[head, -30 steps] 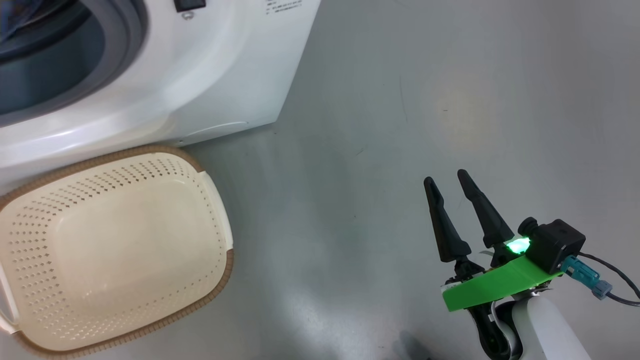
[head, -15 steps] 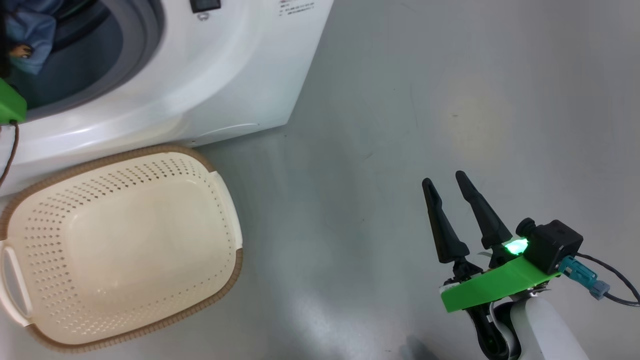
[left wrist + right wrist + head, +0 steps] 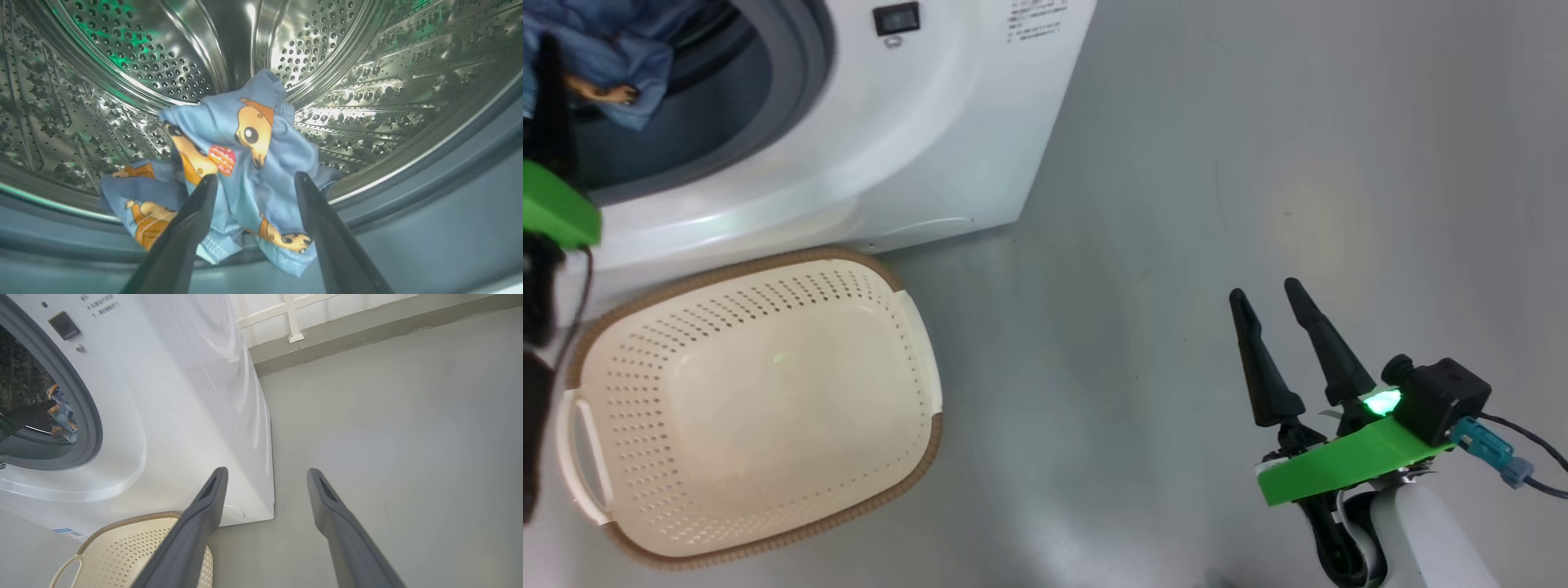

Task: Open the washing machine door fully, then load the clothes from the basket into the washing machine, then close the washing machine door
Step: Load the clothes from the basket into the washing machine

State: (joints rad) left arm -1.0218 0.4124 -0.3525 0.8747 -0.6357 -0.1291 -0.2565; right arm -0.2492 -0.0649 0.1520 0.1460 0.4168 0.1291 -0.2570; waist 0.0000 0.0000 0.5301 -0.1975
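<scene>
Washing machine (image 3: 915,147) was open, basket (image 3: 768,263) in front of it empty. Clothes (image 3: 245,163) sat low in its mouth, hem on gasket (image 3: 429,196). L hand (image 3: 255,177) wide, straddling cloth; R hand (image 3: 1264,288) wide, right of machine. Risk: cloth snags on pull-out, or door pinches hem.

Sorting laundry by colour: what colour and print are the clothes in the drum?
Blue clothes with orange-brown cartoon figures; clearest in the left wrist view.
</scene>
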